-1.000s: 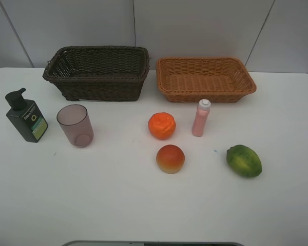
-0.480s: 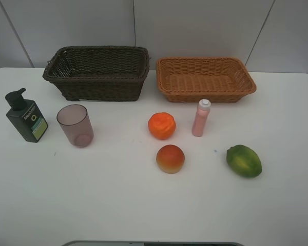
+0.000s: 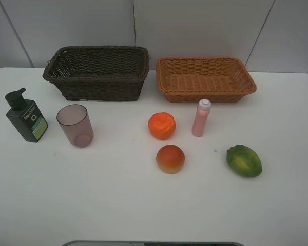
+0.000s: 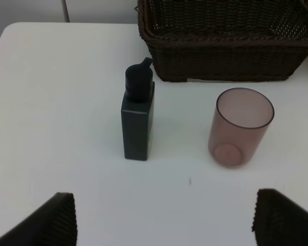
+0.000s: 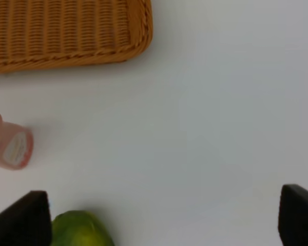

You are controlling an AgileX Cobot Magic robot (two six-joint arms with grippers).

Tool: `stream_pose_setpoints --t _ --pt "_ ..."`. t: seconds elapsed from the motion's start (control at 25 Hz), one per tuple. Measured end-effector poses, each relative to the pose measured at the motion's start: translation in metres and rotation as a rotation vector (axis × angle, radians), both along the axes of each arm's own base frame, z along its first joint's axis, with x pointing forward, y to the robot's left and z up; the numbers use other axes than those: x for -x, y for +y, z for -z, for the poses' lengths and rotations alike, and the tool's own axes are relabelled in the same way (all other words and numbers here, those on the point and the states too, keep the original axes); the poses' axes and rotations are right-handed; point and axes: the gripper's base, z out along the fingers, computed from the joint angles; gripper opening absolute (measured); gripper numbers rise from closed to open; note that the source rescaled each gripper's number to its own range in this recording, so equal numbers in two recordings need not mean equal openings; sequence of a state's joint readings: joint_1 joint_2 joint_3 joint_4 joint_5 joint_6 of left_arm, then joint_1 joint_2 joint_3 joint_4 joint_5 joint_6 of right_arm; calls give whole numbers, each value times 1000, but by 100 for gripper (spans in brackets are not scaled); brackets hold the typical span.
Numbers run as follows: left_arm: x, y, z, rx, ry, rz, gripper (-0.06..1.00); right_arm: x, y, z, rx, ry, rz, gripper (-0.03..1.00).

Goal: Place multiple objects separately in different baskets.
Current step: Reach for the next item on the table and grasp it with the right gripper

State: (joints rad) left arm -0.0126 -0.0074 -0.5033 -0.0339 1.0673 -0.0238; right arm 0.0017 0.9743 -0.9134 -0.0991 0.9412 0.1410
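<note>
**Nothing sorted yet: six things out on the bench, both baskets unfilled**

We start with the white bench (image 3: 143, 205), which carries everything. At its far edge the dark brown basket (image 3: 100, 91) and the light tan basket (image 3: 205, 95) sit side by side, just apart. The dark one has the higher wall, so we judge that a load carried too low could clip its rim.

The left gripper (image 4: 163, 200) hangs above the bench with its jaws spread wide and nothing between them. The right gripper (image 5: 167, 205) is the same, wide apart and holding nothing.

In front of the left gripper stand the dark green pump bottle (image 3: 26, 119) and the pink-brown cup (image 3: 75, 125), both upright and near the dark basket. The cup's smooth wall may slip out of a loose pinch or flex under a hard one.

The green fruit (image 3: 244, 161) lies alone on the right, well below the right gripper. The orange fruit (image 3: 161, 125) and the peach-like fruit (image 3: 170, 159) sit mid-bench. All three are round (a glancing touch would likely send them rolling).

The slim pink bottle (image 3: 200, 119) stands upright near the orange. It is the likeliest to topple, and a reach for the orange could knock it.
</note>
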Motion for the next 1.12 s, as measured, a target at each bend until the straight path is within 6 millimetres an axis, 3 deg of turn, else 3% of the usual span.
stream_pose_setpoints --t 0.24,0.56,0.8,1.12 --pt "0 0 0 0 0 0 89 -39 1 33 -11 126 -4 88" --pt "0 0 0 0 0 0 89 -67 8 71 -15 287 -42 88" --pt "0 0 0 0 0 0 89 -78 26 99 34 378 -189 88" --pt "0 0 0 0 0 0 89 -66 38 140 44 447 -264 88"
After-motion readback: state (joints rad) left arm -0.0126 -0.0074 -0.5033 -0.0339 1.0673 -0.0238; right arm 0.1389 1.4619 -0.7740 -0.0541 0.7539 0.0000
